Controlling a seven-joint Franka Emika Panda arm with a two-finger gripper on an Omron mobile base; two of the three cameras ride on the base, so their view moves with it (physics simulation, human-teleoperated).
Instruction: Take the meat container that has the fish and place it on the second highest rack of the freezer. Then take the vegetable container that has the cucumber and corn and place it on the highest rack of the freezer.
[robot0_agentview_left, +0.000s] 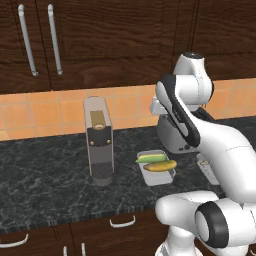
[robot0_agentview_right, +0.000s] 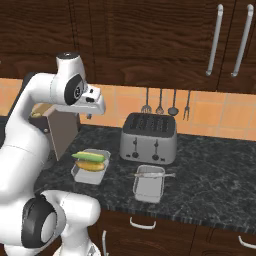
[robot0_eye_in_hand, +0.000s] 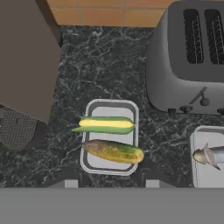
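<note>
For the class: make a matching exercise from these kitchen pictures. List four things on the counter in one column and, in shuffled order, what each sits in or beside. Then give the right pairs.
Things:
1. fish
2. corn
3. toaster
4. coffee machine

Places:
A. shares a tray with the cucumber
B. stands left of both trays
C. alone in the right tray
D. under the hanging utensils

Pairs: 1-C, 2-A, 3-D, 4-B

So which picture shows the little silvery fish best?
The right base view. There the slim silvery-grey fish lies whole across its shallow grey metal tray, in front of the toaster. The hand view shows just its head end at the picture's edge, and in the left base view the white arm hides most of it.
</note>
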